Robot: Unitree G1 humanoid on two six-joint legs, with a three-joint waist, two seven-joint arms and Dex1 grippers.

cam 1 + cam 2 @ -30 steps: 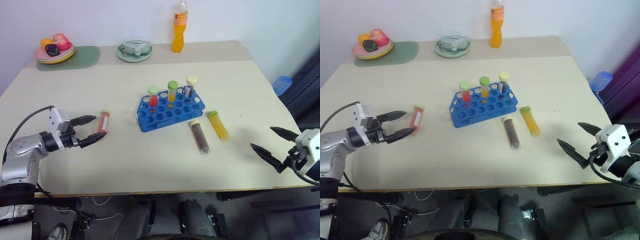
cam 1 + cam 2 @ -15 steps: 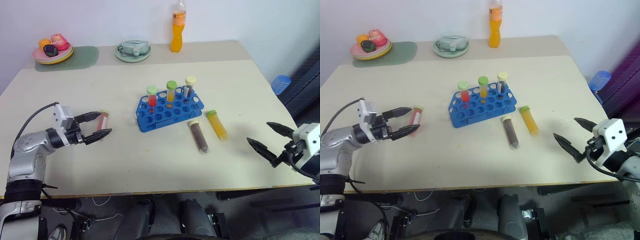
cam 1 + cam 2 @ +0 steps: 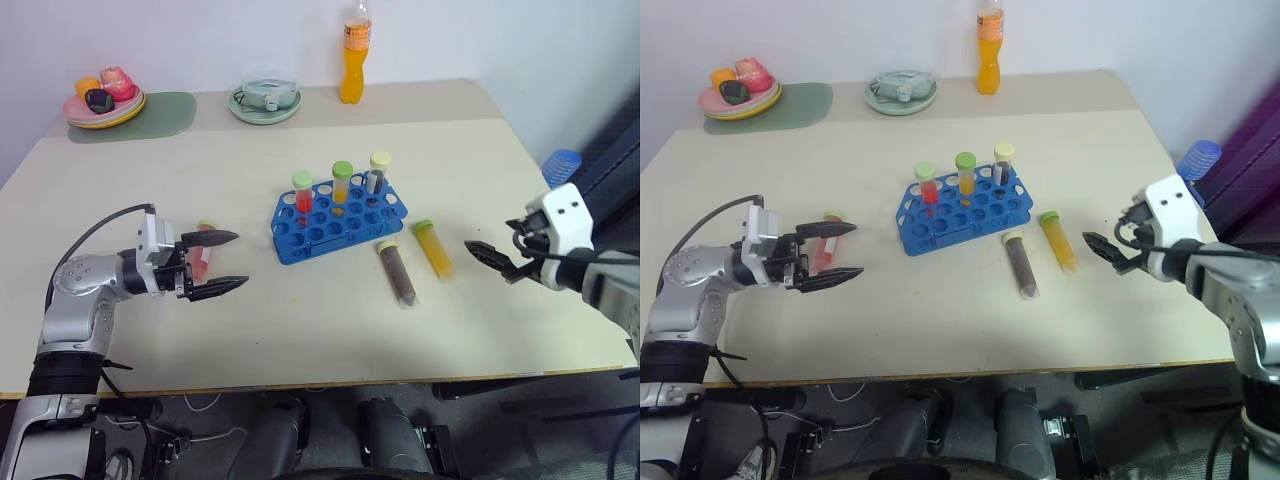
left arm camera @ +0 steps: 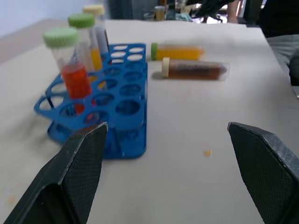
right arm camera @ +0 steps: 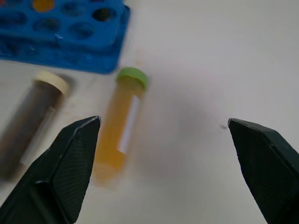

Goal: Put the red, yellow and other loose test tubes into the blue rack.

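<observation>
Landmark: blue rack (image 3: 340,218), mid-tabletop (image 3: 300,330).

Left gripper (image 3: 222,263), near side, left of the rack: jaws wide open, empty, level, pointing toward the rack. The red tube (image 3: 200,256) lies flat between its fingers or just behind them; contact cannot be told. Its cap end points away from the robot.

Right gripper (image 3: 485,255), right of the rack: jaws wide open, empty. The yellow tube (image 3: 436,249) lies just ahead of them, long axis running near-to-far, green cap toward the rack. Likely the right arm's next pick.

Brown tube (image 3: 398,271) lies beside the yellow one, just in front of the rack, cream cap toward it.

Rack's far row holds three upright tubes: red, orange, dark. Other holes look empty.
</observation>
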